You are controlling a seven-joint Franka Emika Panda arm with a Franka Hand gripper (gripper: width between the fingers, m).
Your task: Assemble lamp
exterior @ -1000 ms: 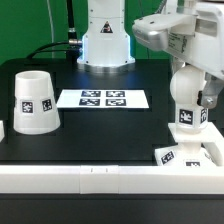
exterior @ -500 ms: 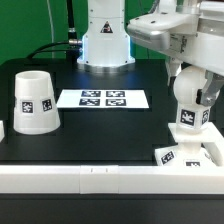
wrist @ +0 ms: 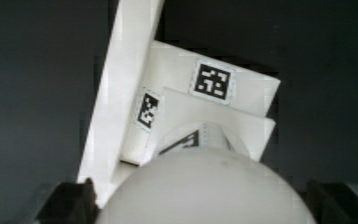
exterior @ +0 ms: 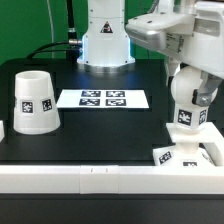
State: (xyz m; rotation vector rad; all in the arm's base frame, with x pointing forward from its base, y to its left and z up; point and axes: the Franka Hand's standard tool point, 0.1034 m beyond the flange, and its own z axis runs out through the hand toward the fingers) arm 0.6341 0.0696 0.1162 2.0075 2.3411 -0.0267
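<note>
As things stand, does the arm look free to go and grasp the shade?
Probably not yet: its jaws are closing on the bulb over the base, though the shade stands in the open, unobstructed.

arm (exterior: 172, 35): glossy white rounded shells, grey seams | hand (exterior: 190, 98): 2 fingers (wrist: 66, 205), seemingly black

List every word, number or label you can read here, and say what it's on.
No readable words, brands or numbers anywhere in either view.
Only black-and-white square tags, patterns without letters: on the shade, the bulb, the base and the marker board, plus a triangular warning label on the arm's base.
</note>
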